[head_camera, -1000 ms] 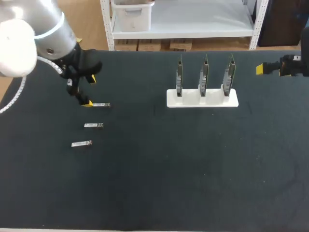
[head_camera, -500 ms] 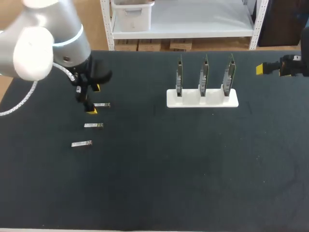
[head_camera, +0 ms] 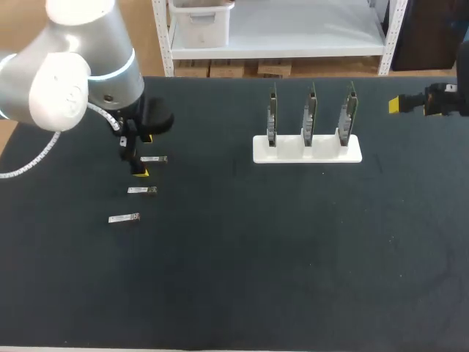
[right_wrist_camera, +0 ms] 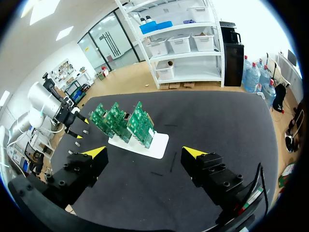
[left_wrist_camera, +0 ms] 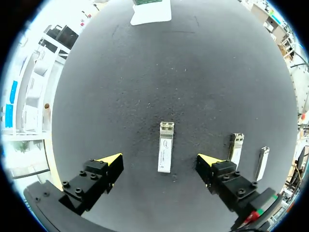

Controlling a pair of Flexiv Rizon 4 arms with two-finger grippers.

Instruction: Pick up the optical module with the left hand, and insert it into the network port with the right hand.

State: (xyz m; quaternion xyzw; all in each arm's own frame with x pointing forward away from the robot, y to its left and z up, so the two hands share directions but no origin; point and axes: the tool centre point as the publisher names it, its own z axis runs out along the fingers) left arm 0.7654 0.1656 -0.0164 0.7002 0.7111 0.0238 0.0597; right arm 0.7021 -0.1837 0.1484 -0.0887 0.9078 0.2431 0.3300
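Left wrist view: left gripper poised over optical module, fingers spread wide either side, neither touching. Module lies flat on black table. Two spare modules just beyond one finger. Judged stage: grasp not yet made; pickup, handover and insertion all left. Right gripper wide open, empty, well apart from white stand holding three green port boards. Pale label on module's top, print too small to read; no other writing legible.

Rounded silver-white left arm with pale blue joint ring, white cable, black screw-studded tool, yellow wedge tips
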